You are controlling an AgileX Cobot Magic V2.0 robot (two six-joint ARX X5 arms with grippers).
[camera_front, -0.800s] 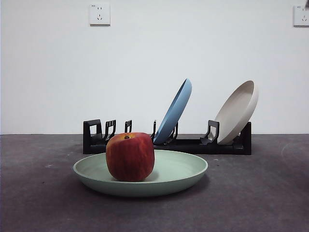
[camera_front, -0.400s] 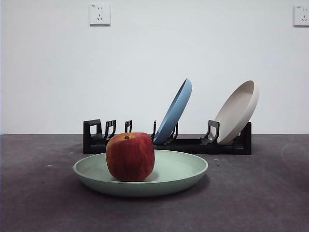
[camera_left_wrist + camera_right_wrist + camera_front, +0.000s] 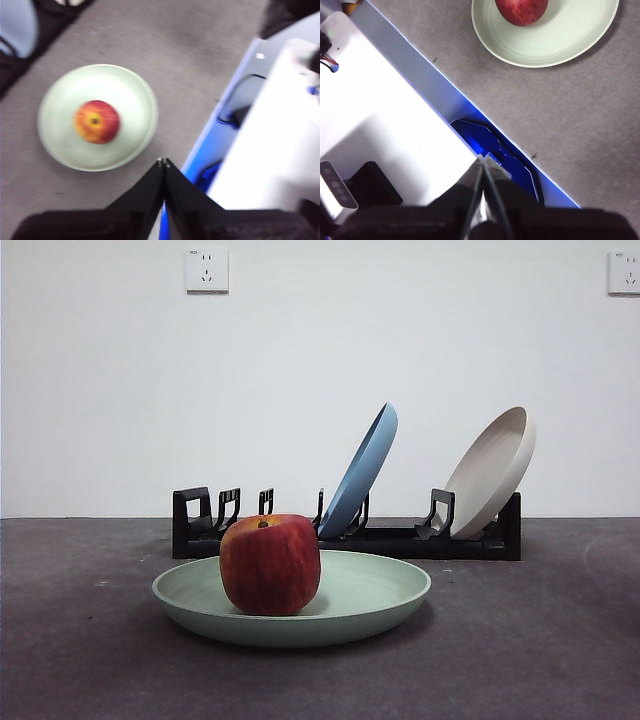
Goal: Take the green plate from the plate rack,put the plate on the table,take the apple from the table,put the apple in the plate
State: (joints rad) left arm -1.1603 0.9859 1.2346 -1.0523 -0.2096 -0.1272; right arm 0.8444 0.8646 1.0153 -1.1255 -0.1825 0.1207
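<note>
In your front view the green plate [image 3: 291,597] lies flat on the table [image 3: 530,640], and the apple [image 3: 270,564] stands in it, left of the plate's middle, stem dimple up. Behind the plate you see the plate rack [image 3: 345,532] running across the table near the white wall [image 3: 320,370]; a blue plate [image 3: 359,471] leans in its middle slots and a beige plate [image 3: 489,471] leans at its right end, while the slots at its left end hold nothing. Two wall sockets [image 3: 206,269] sit high on the wall. Neither arm shows in this view. In your left wrist view, which is a little blurred, the left hand [image 3: 163,162] has its two black jaws pressed together at the tips and grips nothing; it hangs well apart from the green plate [image 3: 132,100], where the apple [image 3: 97,121] rests near the centre, and close to the table's blue-edged white border [image 3: 260,130]. In your right wrist view the right hand [image 3: 483,159] is likewise closed and empty, its jaws meeting over the white border [image 3: 395,110], with the plate [image 3: 555,40] and the apple [image 3: 521,11] far off on the grey table [image 3: 570,130].
</note>
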